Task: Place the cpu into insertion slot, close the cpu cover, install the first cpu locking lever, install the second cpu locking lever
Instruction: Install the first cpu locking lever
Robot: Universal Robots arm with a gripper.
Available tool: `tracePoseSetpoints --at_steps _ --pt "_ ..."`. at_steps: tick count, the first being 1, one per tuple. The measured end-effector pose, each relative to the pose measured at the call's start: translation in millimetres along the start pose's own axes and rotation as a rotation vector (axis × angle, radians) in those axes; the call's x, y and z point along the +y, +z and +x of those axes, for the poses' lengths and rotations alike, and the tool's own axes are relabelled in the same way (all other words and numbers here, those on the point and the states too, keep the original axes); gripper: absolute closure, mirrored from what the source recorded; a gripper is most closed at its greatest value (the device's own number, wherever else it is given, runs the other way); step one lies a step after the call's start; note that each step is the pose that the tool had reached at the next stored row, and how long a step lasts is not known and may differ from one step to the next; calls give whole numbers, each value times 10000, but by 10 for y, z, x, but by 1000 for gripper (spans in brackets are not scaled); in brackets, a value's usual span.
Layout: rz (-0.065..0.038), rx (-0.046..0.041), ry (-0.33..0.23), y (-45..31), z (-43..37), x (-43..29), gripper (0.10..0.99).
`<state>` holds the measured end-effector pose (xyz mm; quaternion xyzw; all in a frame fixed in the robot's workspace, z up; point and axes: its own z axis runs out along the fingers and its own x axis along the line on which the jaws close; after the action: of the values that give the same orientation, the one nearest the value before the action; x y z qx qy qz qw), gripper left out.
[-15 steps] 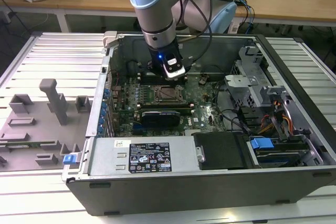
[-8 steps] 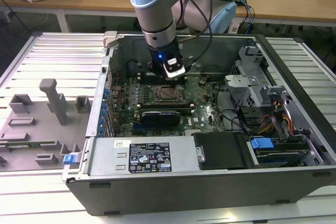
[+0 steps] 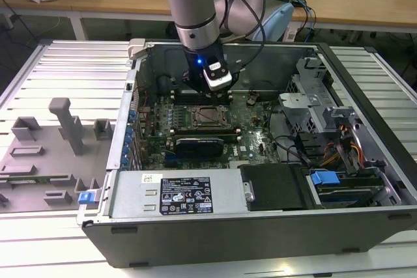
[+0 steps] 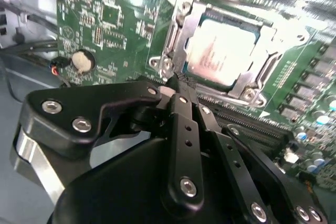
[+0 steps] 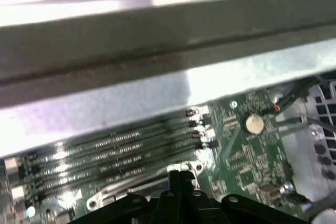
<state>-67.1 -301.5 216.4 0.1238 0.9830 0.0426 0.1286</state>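
Inside the open computer case (image 3: pixel 195 242), which lies on a ribbed metal surface (image 3: pixel 65 63), we see the arm reaching down over the green motherboard (image 4: pixel 115 19). Its end effector (image 4: pixel 177 85) hangs just beside one corner of the insertion slot (image 3: pixel 193 117). In the second wrist view the black fingers (image 4: pixel 181 129) are drawn together and their tips meet. Nothing is pinched between them, but we cannot tell whether they touch the metal at that corner.

The cpu (image 4: pixel 223 51) sits in the slot with its silver-grey top facing up. The cpu cover (image 4: pixel 185 27) lies flat over it, its square window framing the chip.

Near the end effector, a round coin battery (image 4: pixel 83 60) sits on the board. In the first wrist view the long memory slots (image 5: pixel 105 153) run side by side next to the case wall.

In the exterior view a black vented card (image 3: pixel 202 142) lies just beside the slot, on the side nearer the camera, and a silver labelled box (image 3: pixel 176 193) sits against the near wall. Grey fixture blocks (image 3: pixel 68 125) stand on the surface to the exterior view's left, right next to the case.
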Motion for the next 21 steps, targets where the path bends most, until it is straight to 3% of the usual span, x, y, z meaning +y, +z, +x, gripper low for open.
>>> tracePoseSetpoints --at_steps 1,4,5,6,7,8,13,15,19,20,21 --pt "98 -25 -28 -1 0 0 980" --pt "111 -26 -32 -1 -1 0 980" --pt "125 29 -29 1 -1 1 980" --pt "170 196 -19 2 -4 2 980" --pt "257 512 -7 5 -10 2 980" --pt "296 628 -5 7 -10 2 980" --pt "391 629 -20 8 -17 -26 980" --pt "613 595 -71 7 -19 -36 980" --pt "1168 532 -200 8 -24 -43 980" --pt "1328 542 -235 8 -27 -44 980" --pt "1390 585 -248 12 -34 -45 980"
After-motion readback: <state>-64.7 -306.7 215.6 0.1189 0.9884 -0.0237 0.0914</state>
